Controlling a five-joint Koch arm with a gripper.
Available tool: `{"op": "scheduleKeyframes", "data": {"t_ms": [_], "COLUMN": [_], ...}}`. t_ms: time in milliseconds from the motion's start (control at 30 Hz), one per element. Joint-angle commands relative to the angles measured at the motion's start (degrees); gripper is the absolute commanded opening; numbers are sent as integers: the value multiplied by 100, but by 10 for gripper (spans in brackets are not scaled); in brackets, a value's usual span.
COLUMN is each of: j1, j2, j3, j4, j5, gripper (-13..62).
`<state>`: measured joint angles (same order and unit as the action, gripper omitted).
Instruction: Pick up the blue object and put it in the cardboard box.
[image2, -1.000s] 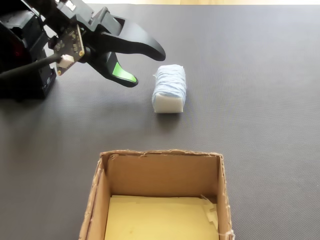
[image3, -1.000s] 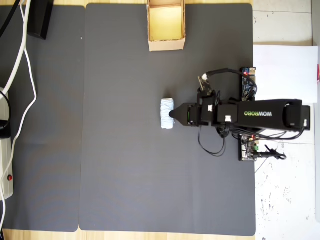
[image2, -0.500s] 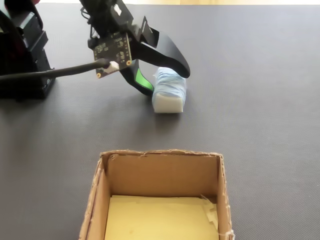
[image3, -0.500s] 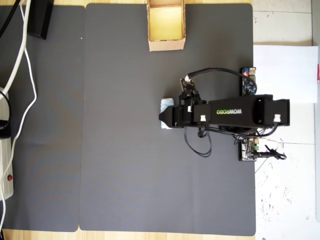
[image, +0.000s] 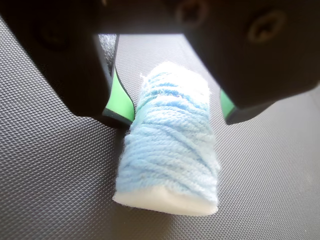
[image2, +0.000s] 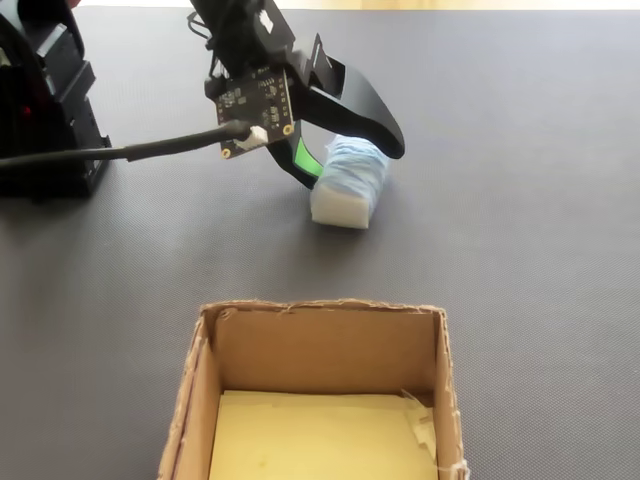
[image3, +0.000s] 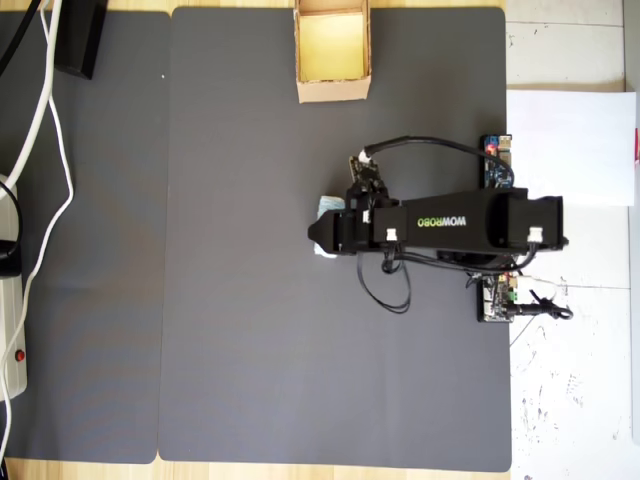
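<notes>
The blue object is a pale blue yarn-wrapped bundle with a white end, lying on the dark mat. My gripper is open and straddles it. The left green pad is close against the bundle's side, and the right green pad stands a little apart from it. In the fixed view the gripper sits low over the blue object. The cardboard box stands apart at the bottom, with a yellowish floor. From overhead the box is at the top, and only a sliver of the blue object shows beside the arm.
The arm's black base and a cable occupy the fixed view's upper left. Overhead, white cables and a power strip lie at the left. White paper and circuit boards lie past the mat's right edge.
</notes>
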<state>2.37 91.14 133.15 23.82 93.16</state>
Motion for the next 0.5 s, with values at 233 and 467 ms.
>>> {"op": "scheduleKeyframes", "data": {"t_ms": [233,467], "j1": [-70,-35], "j2": [-79,360], "j3": [308,1037], "j4": [-1151,-2496], "j5": [176,193], "gripper": [137,75]}}
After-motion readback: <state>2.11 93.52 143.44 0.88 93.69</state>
